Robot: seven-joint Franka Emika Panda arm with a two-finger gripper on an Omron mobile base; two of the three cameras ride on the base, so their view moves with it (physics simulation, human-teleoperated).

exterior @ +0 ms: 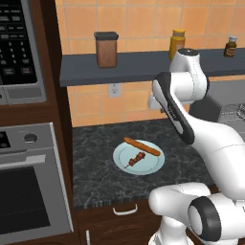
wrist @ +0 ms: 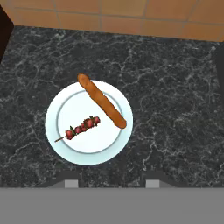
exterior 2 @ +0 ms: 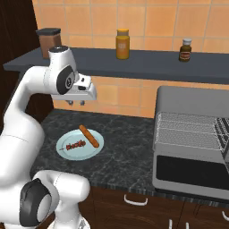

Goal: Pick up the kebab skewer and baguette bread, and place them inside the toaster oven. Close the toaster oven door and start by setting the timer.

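With the gripper [exterior 2: 76,103] hanging empty above the plate [wrist: 61,151], jaws apart, the first pick-up is still to come: the kebab skewer [wrist: 82,127] lies beside the baguette bread [wrist: 102,101].

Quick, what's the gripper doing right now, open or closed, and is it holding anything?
Gripper: open and empty, up above the plate with the kebab skewer and baguette bread.

**Three views over one dark surface**

The left base view looks forward and down from behind the arm's left side; the right base view does likewise from its right. Both share the pale plate [exterior: 139,159] on the dark marble surface [exterior 2: 120,147] and the wall shelf [exterior: 124,64]. The hand view looks straight down on that plate from above, nearer.
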